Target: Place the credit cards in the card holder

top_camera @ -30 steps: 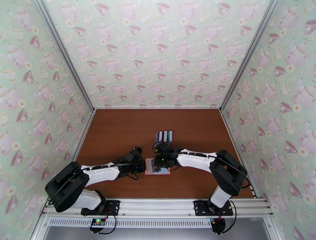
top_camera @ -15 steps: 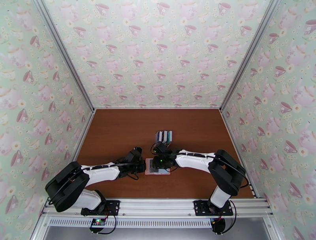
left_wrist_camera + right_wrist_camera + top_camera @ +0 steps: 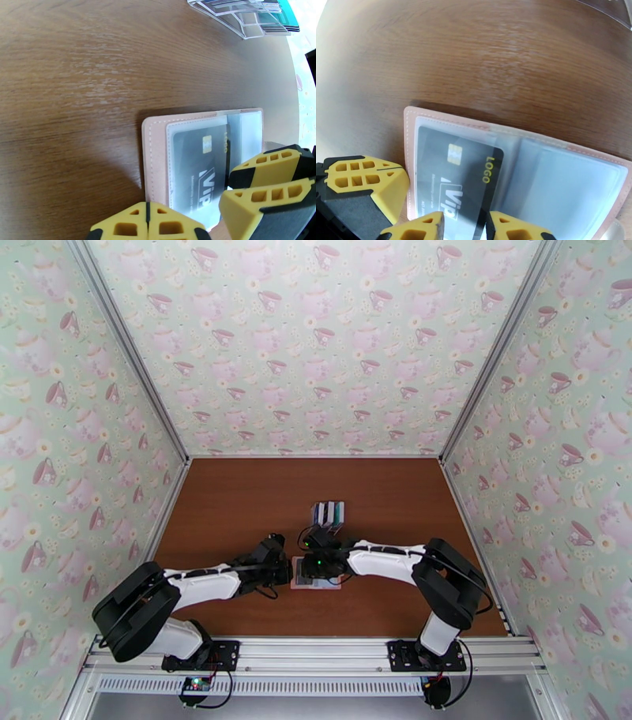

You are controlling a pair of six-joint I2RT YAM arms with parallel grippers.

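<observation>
One black card (image 3: 464, 179), thin, stiff, slick, half-sleeved in the pink card holder (image 3: 155, 158) open on the table; take by its free edge; right pincer (image 3: 464, 227) open over the card; left pincer (image 3: 147, 225) shut, empty.

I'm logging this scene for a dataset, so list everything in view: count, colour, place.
card holder: one, dusty pink with clear sleeves, lying open on the table between the two grippers.
black card: one, black with a gold chip and a yellow logo word, partly slid into the holder's clear sleeve.
clear rack: one, transparent plastic, behind the holder, with several cards standing in its slots; exact number unclear.
table: one, brown wood grain.
walls: teapot-and-teacup wallpaper, pale green and pink, on three sides.
left gripper: yellow fingers, shut, at the holder's edge.
right gripper: yellow fingers, open over the black card.
</observation>
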